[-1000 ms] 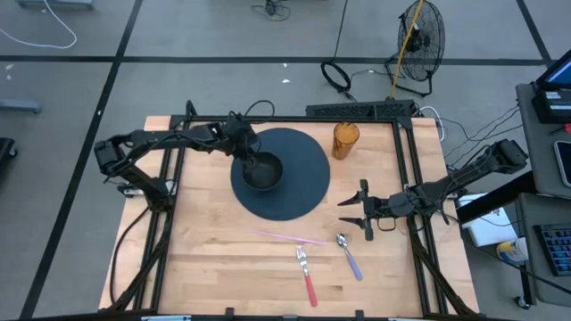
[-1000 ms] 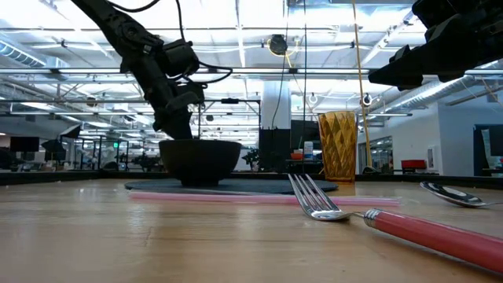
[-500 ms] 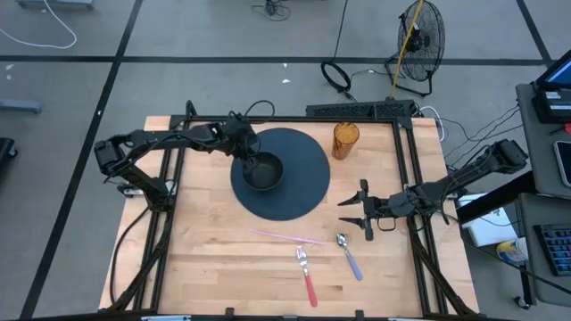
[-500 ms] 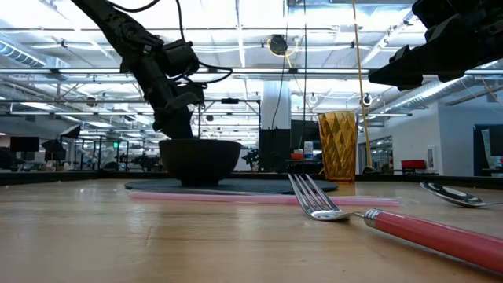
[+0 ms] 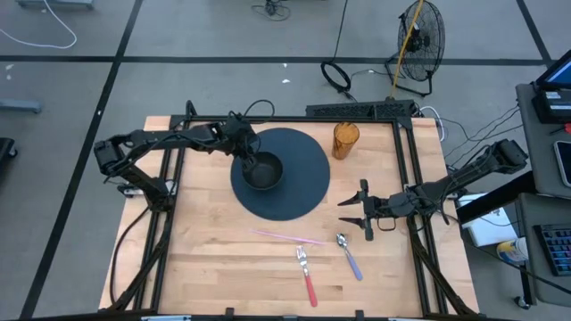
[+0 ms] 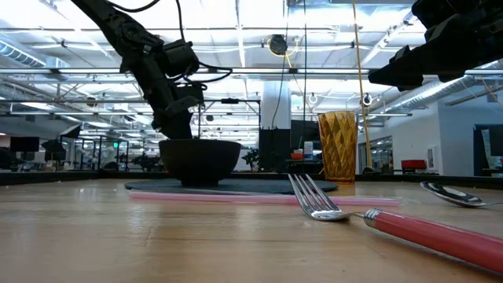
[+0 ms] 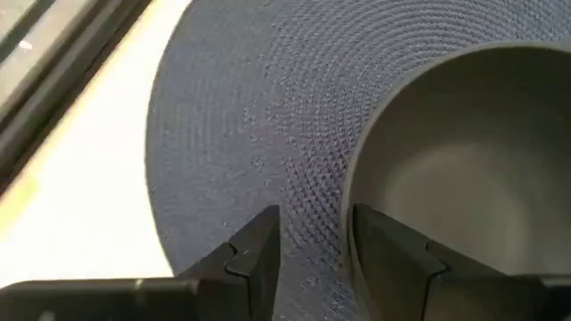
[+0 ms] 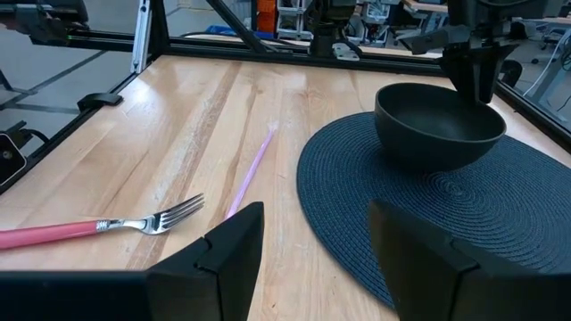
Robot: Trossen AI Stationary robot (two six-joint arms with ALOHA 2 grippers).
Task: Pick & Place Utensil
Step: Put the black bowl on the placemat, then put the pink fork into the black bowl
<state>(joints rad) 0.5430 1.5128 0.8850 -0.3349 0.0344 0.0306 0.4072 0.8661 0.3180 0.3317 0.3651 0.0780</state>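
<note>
Left hand [image 7: 314,254] sitting parted astride the black bowl's [image 5: 262,172] rim, gripping nothing, right hand [image 5: 357,211] hovering released beside the bowl's placemat [image 5: 308,165], fork [image 5: 306,275] lying nearer.

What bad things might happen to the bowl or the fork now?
The left gripper straddles the bowl's rim, one finger inside and one outside; if it lifts crookedly, it might drag or tip the bowl on the mat. The fork, spoon and pink straw lie close together, so the open right gripper, hovering nearby, may bump one while reaching for another.
</note>
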